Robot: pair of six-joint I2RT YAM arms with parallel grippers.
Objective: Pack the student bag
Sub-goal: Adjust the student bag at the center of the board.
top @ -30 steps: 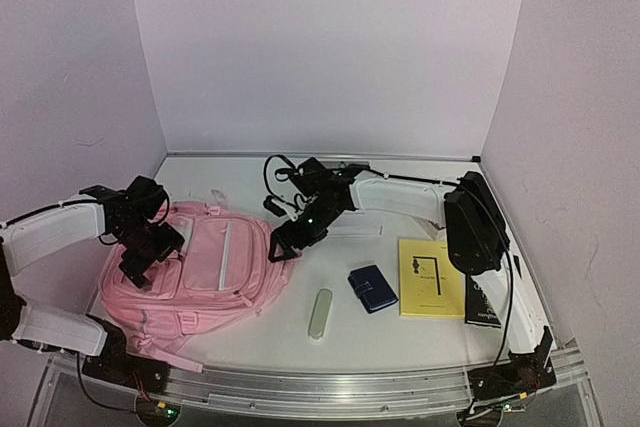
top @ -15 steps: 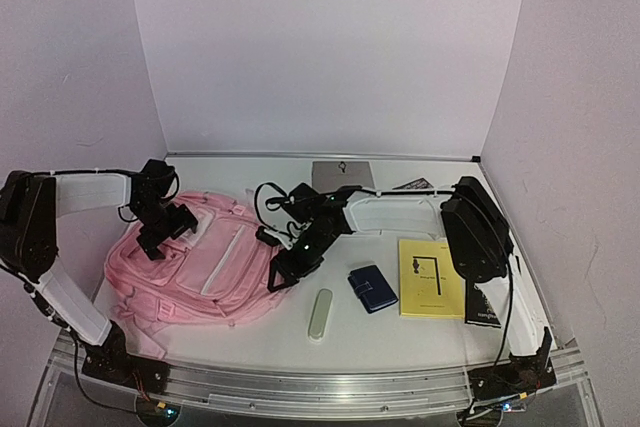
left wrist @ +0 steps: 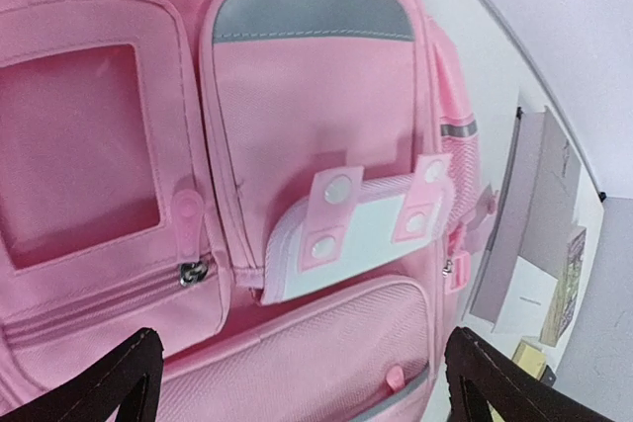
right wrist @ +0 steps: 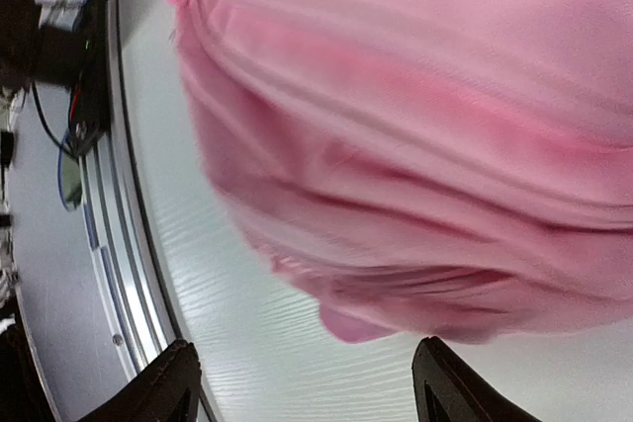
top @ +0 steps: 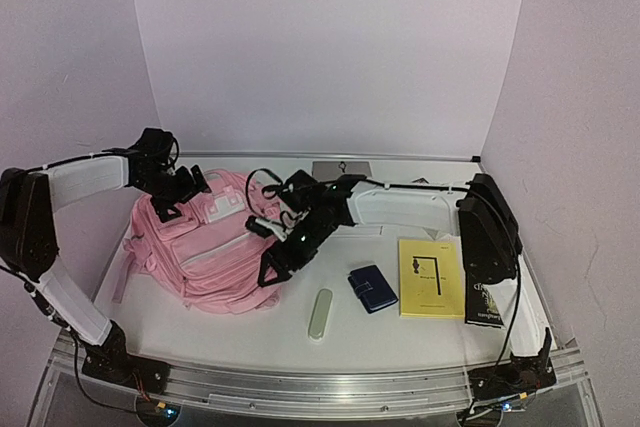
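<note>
Backpack (top: pixel 215 247) of soft, bulging pink fabric

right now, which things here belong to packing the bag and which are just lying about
Job: student bag; likely to go in it: yellow book, black book, blue wallet, pale green case.
Lying about, it seems: grey sheet at the back wall.

Top cam's high behind the arms, looking down on the whole counter (top: pixel 400 342). Wrist cams sit super close: front pockets of the student bag (left wrist: pixel 316 145) ahead of the left hand (left wrist: pixel 297 382), its blurry side ahead of the right hand (right wrist: pixel 312 382). All three share it.
</note>
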